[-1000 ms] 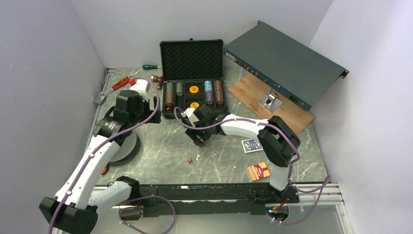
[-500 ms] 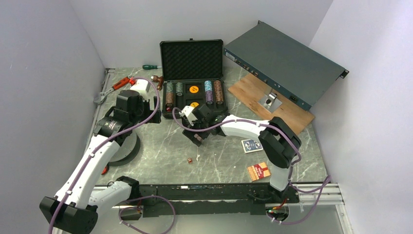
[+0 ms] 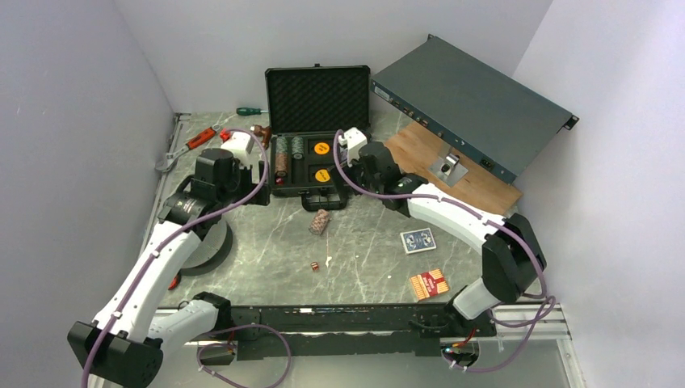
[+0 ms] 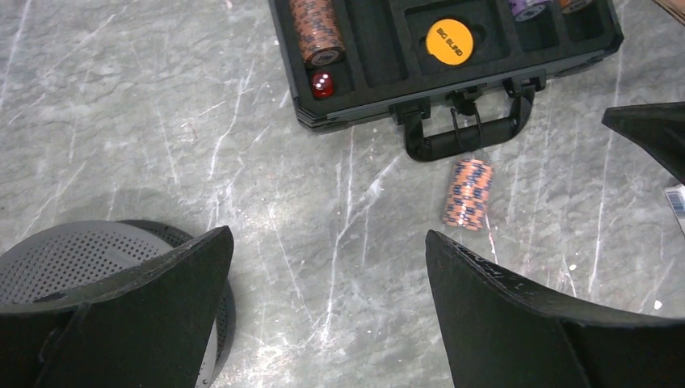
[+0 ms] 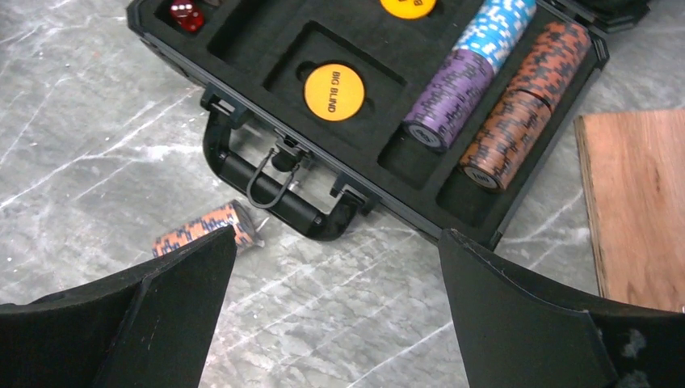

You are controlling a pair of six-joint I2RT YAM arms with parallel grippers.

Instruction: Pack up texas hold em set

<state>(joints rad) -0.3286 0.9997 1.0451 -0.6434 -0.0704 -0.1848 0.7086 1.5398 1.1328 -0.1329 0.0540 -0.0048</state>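
While both agape, left tool (image 4: 325,234) and right tool (image 5: 338,234) near striped cylindrical chip roll (image 4: 468,194).

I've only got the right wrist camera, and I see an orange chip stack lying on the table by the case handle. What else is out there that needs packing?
Observer: A blue card deck lies flat on the table, off to the right of that chip stack.
Operator: Any red cards?
Observer: No, but a red and yellow striped packet lies nearer the table's front edge, below the blue deck in the top view.
Operator: Anything small?
Observer: A small reddish piece sits just in front of the chip stack; it is too small to tell if it's a die.
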